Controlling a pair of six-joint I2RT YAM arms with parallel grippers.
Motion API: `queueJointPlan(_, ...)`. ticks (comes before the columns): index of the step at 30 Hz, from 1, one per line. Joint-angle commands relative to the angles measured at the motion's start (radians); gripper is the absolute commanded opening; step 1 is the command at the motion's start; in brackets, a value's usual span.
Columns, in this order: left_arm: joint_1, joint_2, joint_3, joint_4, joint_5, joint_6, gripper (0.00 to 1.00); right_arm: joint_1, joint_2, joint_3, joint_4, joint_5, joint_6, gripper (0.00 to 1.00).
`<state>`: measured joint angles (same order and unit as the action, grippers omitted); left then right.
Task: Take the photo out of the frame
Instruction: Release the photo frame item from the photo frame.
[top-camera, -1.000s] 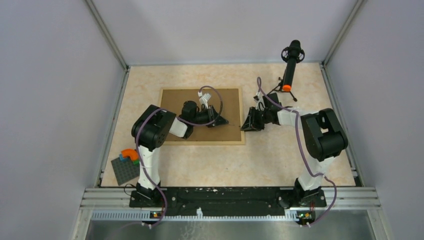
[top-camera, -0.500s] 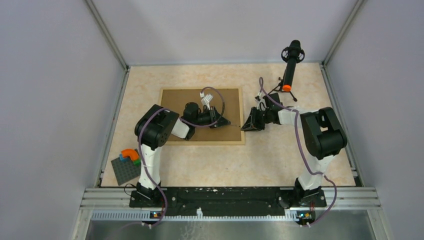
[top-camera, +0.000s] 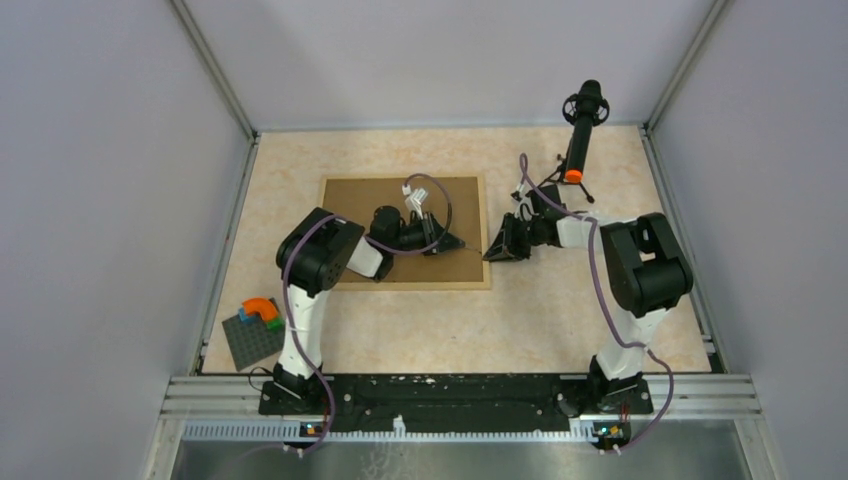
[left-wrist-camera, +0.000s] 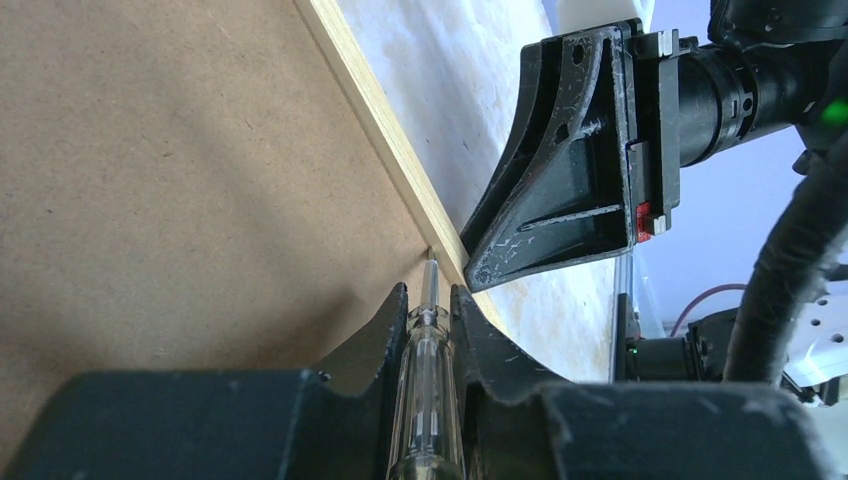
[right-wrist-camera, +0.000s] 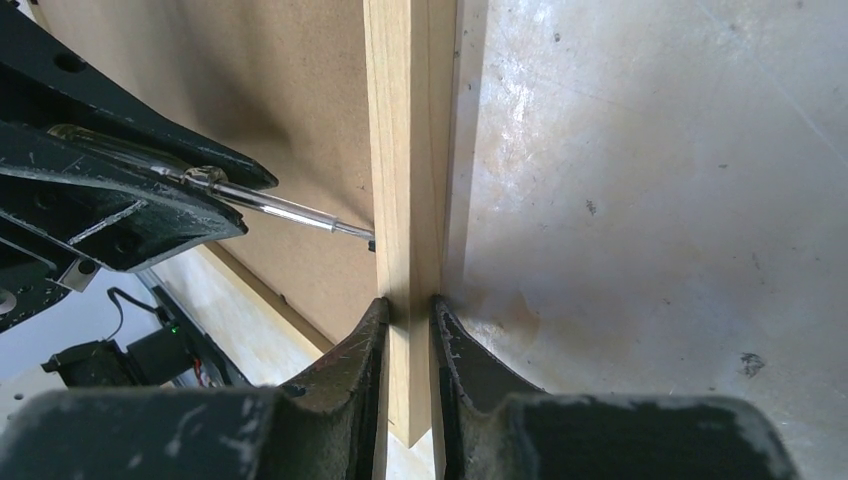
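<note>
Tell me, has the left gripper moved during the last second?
Yes: the left gripper has crept right in the top view, nearer the frame's right rail.

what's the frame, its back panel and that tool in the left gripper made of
frame: pale wood, seemingly unvarnished; faint straight grain, matte.
back panel: brown fibreboard or similar; even, speckled matte surface with no grain.
screwdriver in the left gripper: clear glossy handle, probably plastic; the thin grey shaft looks like metal.

Grey baseplate (top-camera: 248, 345), coloured bricks (top-camera: 262, 311), black tripod-mounted cylinder (top-camera: 581, 135)
</note>
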<state>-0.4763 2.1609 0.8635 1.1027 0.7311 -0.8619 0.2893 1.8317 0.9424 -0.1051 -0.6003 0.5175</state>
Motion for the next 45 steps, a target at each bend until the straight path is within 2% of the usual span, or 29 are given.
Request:
queueJointPlan(1, -0.106, -0.016, 0.027, -0.107, -0.013, 0.075, 0.0, 0.055, 0.078, 0.027, 0.028, 0.063, -0.007, 0.0)
queueJointPlan(4, -0.134, -0.058, 0.037, -0.154, -0.03, 0.107, 0.0, 0.061, 0.09, 0.037, 0.025, 0.067, -0.004, 0.0)
queueJointPlan(8, -0.178, -0.121, 0.044, -0.268, -0.06, 0.231, 0.0, 0.061, 0.1, 0.052, 0.013, 0.079, -0.004, 0.0)
queueJointPlan(11, -0.21, -0.185, 0.066, -0.427, -0.113, 0.343, 0.0, 0.061, 0.104, 0.065, -0.003, 0.091, -0.007, 0.0)
queueJointPlan(16, -0.266, -0.246, 0.117, -0.585, -0.182, 0.48, 0.0, 0.06, 0.104, 0.068, -0.007, 0.105, 0.004, 0.0)
queueJointPlan(22, -0.312, -0.267, 0.177, -0.694, -0.259, 0.551, 0.0, 0.054, 0.103, 0.085, -0.036, 0.124, -0.015, 0.0)
queueJointPlan(26, -0.254, -0.271, 0.218, -0.738, -0.286, 0.505, 0.0, 0.052, 0.065, 0.105, -0.076, 0.163, -0.055, 0.06)
queueJointPlan(29, -0.164, -0.291, 0.237, -0.721, -0.213, 0.417, 0.0, 0.053, 0.021, 0.106, -0.094, 0.194, -0.062, 0.18)
queueJointPlan(33, -0.093, -0.324, 0.281, -0.689, -0.097, 0.356, 0.0, 0.057, -0.042, 0.101, -0.102, 0.218, -0.059, 0.39)
queueJointPlan(36, -0.054, -0.345, 0.311, -0.727, -0.084, 0.344, 0.0, 0.082, -0.068, 0.13, -0.141, 0.281, -0.058, 0.52)
queueJointPlan(40, 0.01, -0.376, 0.312, -0.807, -0.085, 0.374, 0.0, 0.146, -0.037, 0.217, -0.24, 0.429, -0.023, 0.54)
queueJointPlan(45, 0.077, -0.431, 0.261, -0.87, -0.096, 0.43, 0.0, 0.226, 0.028, 0.324, -0.359, 0.596, 0.008, 0.5)
